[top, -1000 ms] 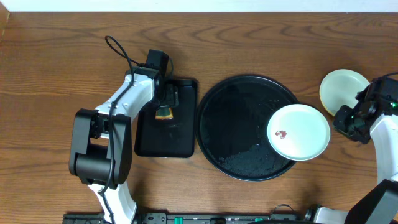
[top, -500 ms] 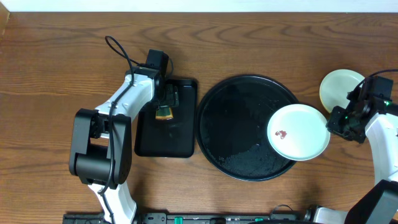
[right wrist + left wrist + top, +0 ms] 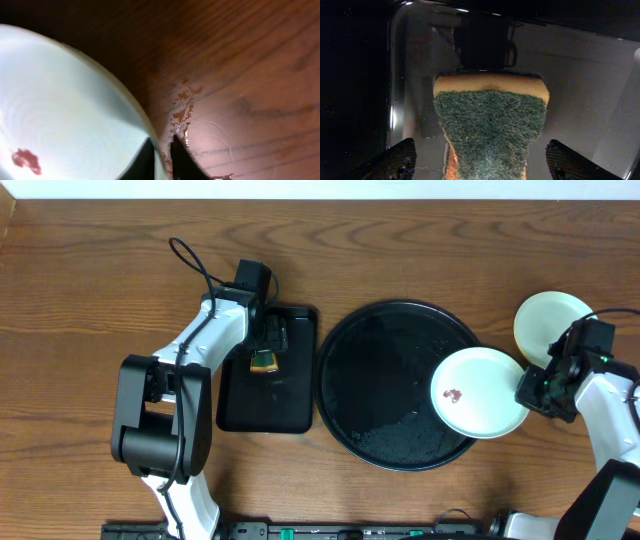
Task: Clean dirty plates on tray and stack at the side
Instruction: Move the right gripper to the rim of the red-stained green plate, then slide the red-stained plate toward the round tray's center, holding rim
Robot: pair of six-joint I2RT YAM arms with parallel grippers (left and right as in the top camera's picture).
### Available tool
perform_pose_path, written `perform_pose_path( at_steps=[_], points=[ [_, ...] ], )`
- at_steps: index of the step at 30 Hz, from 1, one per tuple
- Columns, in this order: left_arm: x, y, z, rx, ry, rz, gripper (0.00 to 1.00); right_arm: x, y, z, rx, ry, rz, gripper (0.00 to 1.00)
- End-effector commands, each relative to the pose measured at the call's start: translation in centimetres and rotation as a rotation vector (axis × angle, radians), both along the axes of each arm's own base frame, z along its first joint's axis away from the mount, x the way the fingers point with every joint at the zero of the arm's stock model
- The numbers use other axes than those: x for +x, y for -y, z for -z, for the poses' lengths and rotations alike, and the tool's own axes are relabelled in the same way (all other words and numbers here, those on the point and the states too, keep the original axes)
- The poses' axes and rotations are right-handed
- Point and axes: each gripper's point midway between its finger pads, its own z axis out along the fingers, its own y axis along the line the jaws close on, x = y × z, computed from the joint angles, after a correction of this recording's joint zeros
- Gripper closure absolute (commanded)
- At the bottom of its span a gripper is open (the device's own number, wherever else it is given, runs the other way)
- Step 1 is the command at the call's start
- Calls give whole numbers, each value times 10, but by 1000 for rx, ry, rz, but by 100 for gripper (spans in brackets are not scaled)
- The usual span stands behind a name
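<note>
A mint-white plate [image 3: 478, 392] with a reddish smear [image 3: 452, 395] lies on the right edge of the round black tray [image 3: 385, 385] and overhangs its rim. My right gripper [image 3: 533, 391] is at the plate's right rim. In the right wrist view its fingers [image 3: 162, 152] are pinched on either side of that rim [image 3: 100, 95]. A pale yellow plate [image 3: 550, 320] lies on the table at the far right. No third plate shows. My left gripper [image 3: 265, 348] is open, its fingers [image 3: 485, 162] astride a green-and-yellow sponge [image 3: 492, 125].
The sponge lies in a smaller rectangular black tray [image 3: 268, 395] left of the round tray. Reddish smears [image 3: 182, 107] mark the wood beside the plate's rim. The round tray's surface looks wet with droplets [image 3: 400, 425]. The left arm's cable [image 3: 190, 260] loops over the table.
My right gripper has moved left and toward the front, from beside the yellow plate to the white plate's right rim. The left arm and the plates have not moved.
</note>
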Motion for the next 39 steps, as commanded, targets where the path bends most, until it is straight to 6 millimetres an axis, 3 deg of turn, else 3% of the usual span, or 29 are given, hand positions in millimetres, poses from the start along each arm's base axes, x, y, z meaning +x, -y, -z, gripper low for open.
perform_pose_path(
  at_steps=[1, 10, 15, 24, 30, 39],
  points=[
    [-3, -3, 1, 14, -5, 2, 16, 2, -4, 3, 4, 0, -5, 99],
    [-3, -3, 1, 14, -5, 2, 16, 25, -32, -10, 161, 104, -50, 99],
    [-3, -3, 1, 14, -5, 2, 16, 41, -70, -18, 264, 179, -196, 99],
    [-3, -3, 1, 14, -5, 2, 16, 71, -120, -21, 233, 305, -392, 99],
    [-3, -3, 1, 14, -5, 2, 16, 82, -132, -7, 142, 320, -423, 99],
    [-3, -3, 1, 14, -5, 2, 16, 86, -143, 30, 167, 278, -392, 99]
  ],
)
